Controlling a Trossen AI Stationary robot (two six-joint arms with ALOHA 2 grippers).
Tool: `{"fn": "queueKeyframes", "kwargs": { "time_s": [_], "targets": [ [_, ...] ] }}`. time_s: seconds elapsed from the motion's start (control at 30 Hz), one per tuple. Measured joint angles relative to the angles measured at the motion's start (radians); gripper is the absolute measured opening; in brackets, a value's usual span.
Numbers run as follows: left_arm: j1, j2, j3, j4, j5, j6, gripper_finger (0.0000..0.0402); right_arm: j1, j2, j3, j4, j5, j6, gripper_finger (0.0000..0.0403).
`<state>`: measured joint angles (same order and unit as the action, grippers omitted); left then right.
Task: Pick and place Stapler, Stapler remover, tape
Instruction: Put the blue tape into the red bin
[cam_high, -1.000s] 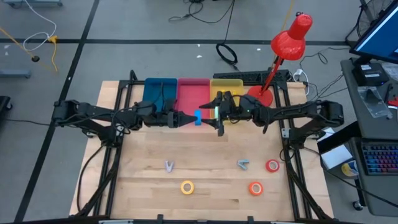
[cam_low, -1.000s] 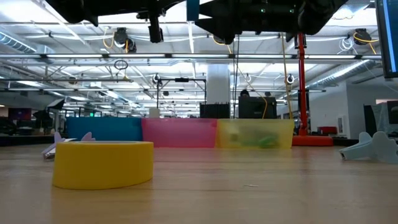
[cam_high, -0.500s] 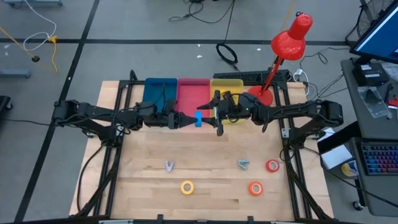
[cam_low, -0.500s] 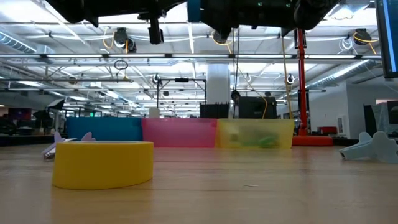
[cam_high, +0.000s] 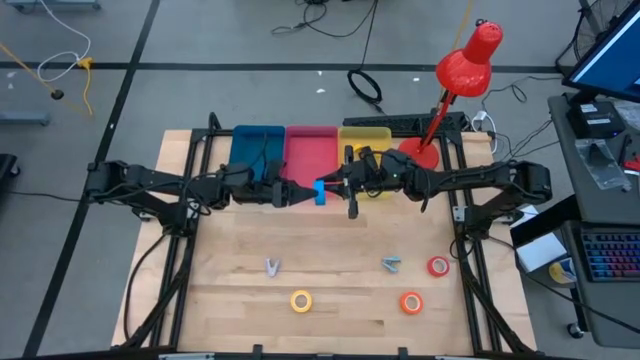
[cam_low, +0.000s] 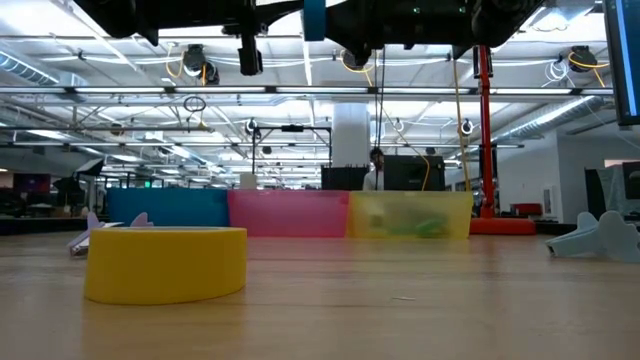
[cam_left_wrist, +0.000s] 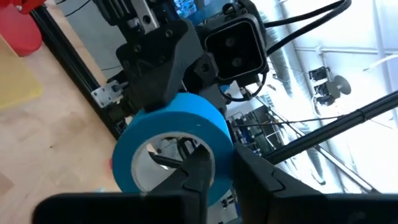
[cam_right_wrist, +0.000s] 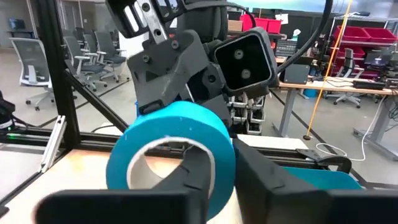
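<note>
Quick notes on the blue tape (cam_high: 319, 190). It hangs in the air just in front of the pink bin (cam_high: 312, 150), with both arms meeting on it.

The left gripper (cam_high: 308, 191) pinches the roll's wall, one finger (cam_left_wrist: 199, 171) inside the core hole and the other outside. The right gripper (cam_high: 330, 187) has the same kind of bite from the opposite side: nearly closed, wall sandwiched between its fingers. So right now you've got two holds on one roll.

Handling, as I'd guess it: light, stiff enough as a ring, but the smooth outer wrap looks slippery. Squeeze hard and it could go oval. The through-the-core pinch is the right spot, since grabbing across the full width would likely let it roll out.

The yellow (cam_high: 301, 300), orange-red (cam_high: 411, 302) and red (cam_high: 438, 266) rolls lie flat on the wood, well apart from the pink bin. They should take the same grip on the wall.

Labels: I can't read any brand or writing on the blue roll or on the bin.
</note>
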<state>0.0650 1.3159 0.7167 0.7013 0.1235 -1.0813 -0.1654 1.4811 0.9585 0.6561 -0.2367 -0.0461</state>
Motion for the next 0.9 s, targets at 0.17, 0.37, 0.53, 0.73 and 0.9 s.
{"fn": "queueKeyframes", "kwargs": {
  "time_s": [0.17, 0.37, 0.53, 0.73, 0.9],
  "targets": [
    [0.008, 0.0, 0.0, -0.003, 0.027, 0.077, 0.0104, 0.0, 0.0, 0.0, -0.008, -0.003, 0.007, 0.0032],
    [0.113, -0.026, -0.002, -0.023, 0.316, 0.11, 0.0134, -0.011, -0.003, 0.0, -0.011, 0.0, 0.035, 0.0032],
    [0.202, -0.077, -0.002, -0.153, 0.451, 0.14, 0.0137, -0.019, -0.003, 0.0, -0.014, 0.027, 0.035, 0.0032],
    [0.267, -0.195, -0.002, -0.505, 0.423, 0.3, 0.0123, -0.019, -0.002, 0.0, -0.015, 0.179, 0.005, 0.0032],
    [0.288, -0.325, -0.002, -0.75, 0.23, 0.447, 0.0113, -0.019, 0.005, 0.018, -0.019, 0.27, -0.052, 0.0034]
  ]
}}
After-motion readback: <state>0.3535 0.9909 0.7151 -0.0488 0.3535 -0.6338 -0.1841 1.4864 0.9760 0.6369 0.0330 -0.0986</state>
